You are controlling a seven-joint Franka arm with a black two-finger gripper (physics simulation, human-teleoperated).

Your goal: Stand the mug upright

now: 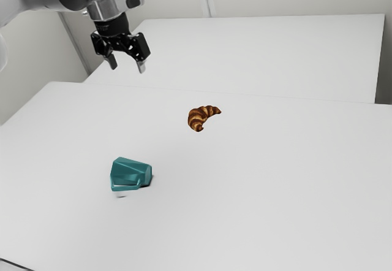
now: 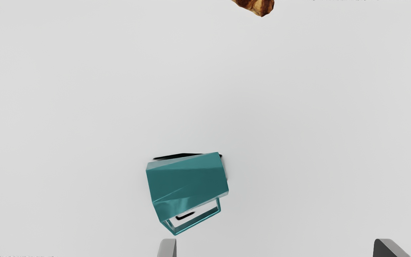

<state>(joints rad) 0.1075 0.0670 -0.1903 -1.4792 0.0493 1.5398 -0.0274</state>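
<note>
Open air lies between the gripper (image 1: pixel 127 67) and the worktop (image 1: pixel 245 209), leaving room to pass above both the mug (image 1: pixel 131 174) and the croissant (image 1: pixel 196 119). Between those two, a broad stretch of open worktop offers a way through. Down low, the mug's body blocks the way, and its handle (image 2: pixel 198 222) juts out on the gripper's side. The croissant is a separate obstacle, well apart from the mug

From my station I see a plain white surface (image 1: pixel 257 203). On it the teal mug (image 1: pixel 130 171) lies on its side, handle (image 2: pixel 198 221) facing away from the brown croissant (image 1: pixel 197 118), which rests well apart, toward the exterior view's right.
</note>
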